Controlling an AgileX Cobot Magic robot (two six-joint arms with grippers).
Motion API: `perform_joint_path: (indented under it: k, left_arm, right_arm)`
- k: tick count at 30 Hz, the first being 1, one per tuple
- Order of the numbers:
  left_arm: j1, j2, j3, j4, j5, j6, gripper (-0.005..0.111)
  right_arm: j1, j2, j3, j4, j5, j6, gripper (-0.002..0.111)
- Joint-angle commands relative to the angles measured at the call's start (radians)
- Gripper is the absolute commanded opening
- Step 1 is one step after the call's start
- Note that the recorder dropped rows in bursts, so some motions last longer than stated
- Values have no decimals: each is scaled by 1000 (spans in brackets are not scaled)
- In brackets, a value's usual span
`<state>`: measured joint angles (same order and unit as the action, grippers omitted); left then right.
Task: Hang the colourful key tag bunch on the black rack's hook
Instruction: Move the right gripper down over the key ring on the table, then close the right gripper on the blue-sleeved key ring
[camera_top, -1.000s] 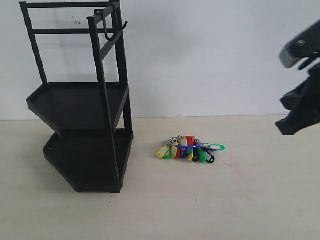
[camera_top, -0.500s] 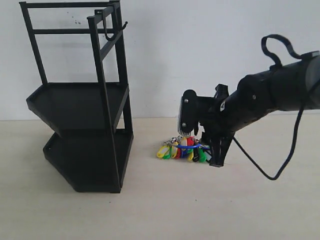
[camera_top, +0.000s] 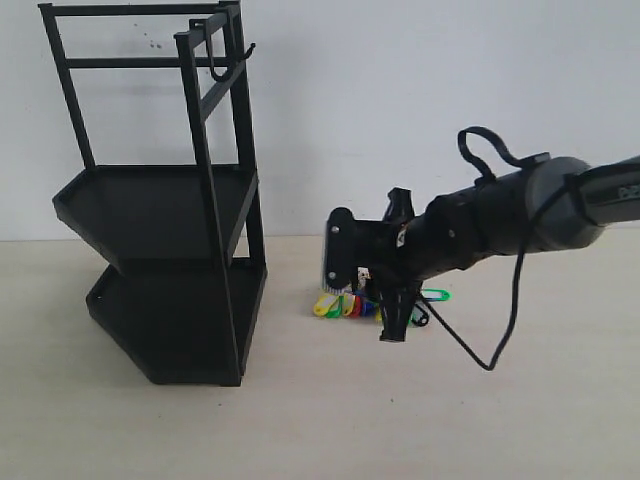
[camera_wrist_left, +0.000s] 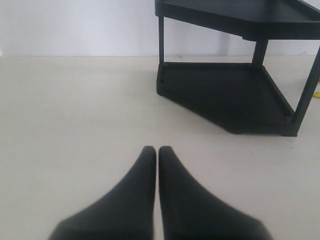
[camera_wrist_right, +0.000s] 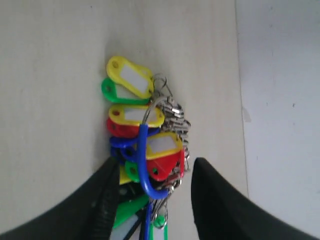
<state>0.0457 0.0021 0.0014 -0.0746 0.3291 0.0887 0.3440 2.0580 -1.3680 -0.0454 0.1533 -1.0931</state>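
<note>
The colourful key tag bunch (camera_top: 346, 304) lies on the table to the right of the black rack (camera_top: 160, 215). My right gripper (camera_top: 366, 289) has come down over the bunch and hides part of it. In the right wrist view the tags (camera_wrist_right: 137, 117) and their blue loop (camera_wrist_right: 144, 165) lie between the open fingers of my right gripper (camera_wrist_right: 156, 165), which are not touching them. The hook (camera_top: 214, 68) hangs empty from the rack's top bar. My left gripper (camera_wrist_left: 157, 151) is shut on nothing, well above the table and well back from the rack.
The pale table (camera_top: 450, 420) meets a white wall (camera_top: 400, 100) just behind the bunch. A black cable (camera_top: 505, 330) loops down from the right arm to the table. The rack's two shelves hold nothing.
The right arm has swung in from the right edge and dropped over the key tag bunch, moving a little further left in the last half second. The bunch and the rack have not moved.
</note>
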Motion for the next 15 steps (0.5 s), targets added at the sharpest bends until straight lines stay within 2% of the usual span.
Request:
perform_joint_path:
  k: [1,7,12,15]
  left_arm:
    - [4,-2,-1,-7,-15,-10,4]
    - [4,-2,-1,-7,-15,-10,4]
    - [4,-2,-1,-7,-15,-10,4]
    - [4,-2,-1,-7,-15,-10,4]
  right_arm:
    - [16,56,-106,-6,79,30,44]
    - [15,97,-158,-32,133,36,44]
    - [15,120,-158,-161,168,38,44]
    - [15,138,-158,-177,143,42,44]
